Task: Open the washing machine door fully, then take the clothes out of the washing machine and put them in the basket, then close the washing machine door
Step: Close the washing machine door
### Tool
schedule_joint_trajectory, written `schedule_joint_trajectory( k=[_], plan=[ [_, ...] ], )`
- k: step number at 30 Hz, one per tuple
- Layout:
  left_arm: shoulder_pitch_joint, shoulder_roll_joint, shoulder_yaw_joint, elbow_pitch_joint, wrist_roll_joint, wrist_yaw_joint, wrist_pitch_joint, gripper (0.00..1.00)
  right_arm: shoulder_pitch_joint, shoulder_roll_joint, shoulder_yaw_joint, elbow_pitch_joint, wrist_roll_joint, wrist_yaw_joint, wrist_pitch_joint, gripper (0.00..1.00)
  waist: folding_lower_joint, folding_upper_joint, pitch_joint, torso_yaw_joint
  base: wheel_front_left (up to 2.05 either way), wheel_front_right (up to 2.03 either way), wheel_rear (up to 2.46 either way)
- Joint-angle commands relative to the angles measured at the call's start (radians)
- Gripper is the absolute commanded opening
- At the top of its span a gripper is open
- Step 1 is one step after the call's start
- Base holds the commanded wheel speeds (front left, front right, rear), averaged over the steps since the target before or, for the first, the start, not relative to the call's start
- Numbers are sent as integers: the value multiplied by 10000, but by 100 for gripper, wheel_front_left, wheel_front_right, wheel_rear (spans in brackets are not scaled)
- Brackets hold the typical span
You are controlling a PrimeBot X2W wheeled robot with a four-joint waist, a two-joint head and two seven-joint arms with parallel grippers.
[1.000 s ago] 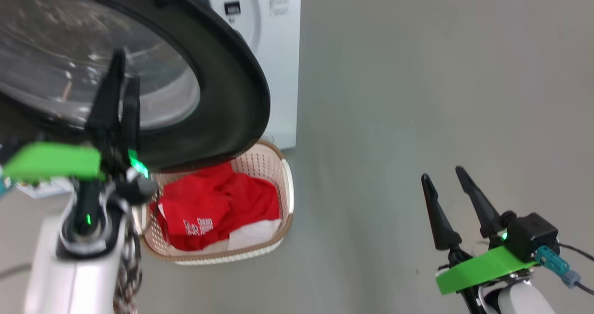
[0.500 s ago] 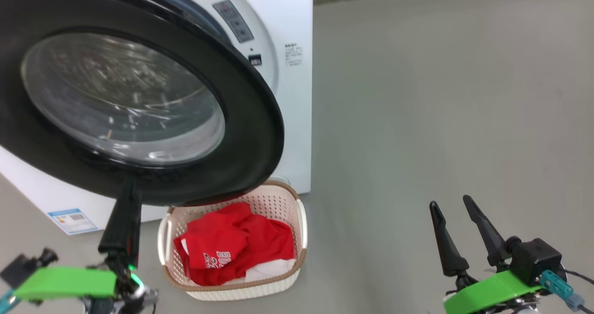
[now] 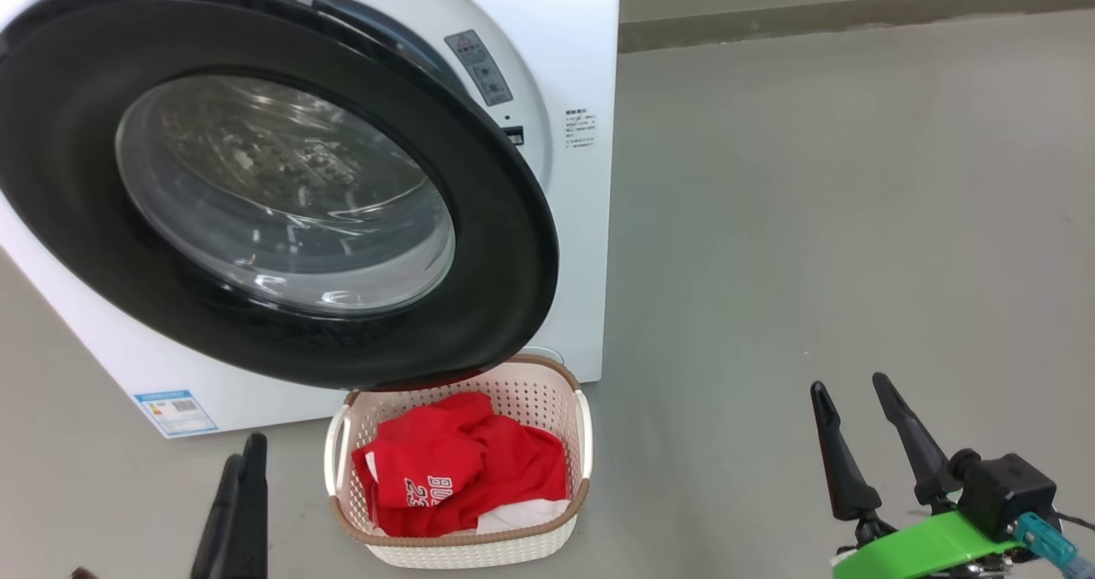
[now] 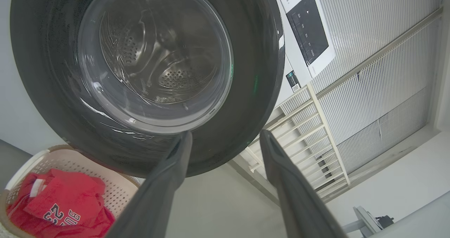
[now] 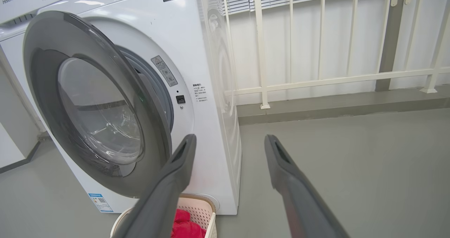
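Note:
The white washing machine (image 3: 582, 49) (image 5: 211, 72) stands at the left. The washing machine door (image 3: 513, 245) (image 4: 45, 72) (image 5: 45, 55), a black ring around clear glass, hangs ajar, its lower edge over the basket (image 3: 462, 553) (image 4: 70, 157) (image 5: 197, 210). The basket sits on the floor against the machine's front. The red clothes (image 3: 462, 468) (image 4: 59, 206) (image 5: 182, 224) with white lettering lie in it. My left gripper (image 3: 244, 451) (image 4: 225, 134) is open and holds nothing, low at the left, apart from the door. My right gripper (image 3: 849, 386) (image 5: 229, 137) is open over bare floor at the right.
Grey floor (image 3: 813, 220) stretches to the right of the machine. A low kerb (image 5: 334, 108) with a white railing (image 5: 260, 55) runs behind it. A blue label (image 3: 175, 412) marks the machine's lower left corner.
The camera has lifted, showing more of the machine. My left gripper has come away from the front of the door glass and dropped to the lower left. The right gripper has kept its place.

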Motion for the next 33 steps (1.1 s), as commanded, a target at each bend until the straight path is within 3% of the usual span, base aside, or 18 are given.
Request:
schedule_joint_trajectory(
  k=[1,4,8,16,19,23,33],
  plan=[
    [-93,398,204,-317,502,-72,-256,100,-48,-79,234,-304,43,65,-63,100,0,-1,-43,57,0,0,0],
    [147,902,-89,-133,1911,-74,-543,100,22,-79,217,-365,-49,65,-63,100,0,-1,-88,118,0,0,0],
    [254,1133,-271,37,3495,-74,-629,100,93,-79,195,-423,-102,65,-63,100,0,-1,-150,154,0,0,0],
    [625,382,668,-99,8125,-35,-641,100,155,-79,197,-481,-120,65,-63,100,0,-1,-268,156,0,0,0],
    [717,78,819,77,9266,-6,-642,100,159,-79,208,-484,-108,65,-63,100,0,-1,-288,125,0,0,0],
    [772,-224,939,188,9869,-32,-642,100,167,-79,193,-516,-85,65,-63,100,0,-1,-275,101,0,0,0],
    [737,-587,1332,484,9798,-72,-643,100,201,-79,235,-454,-90,65,-63,100,0,-1,-240,139,0,0,0]
  ],
)
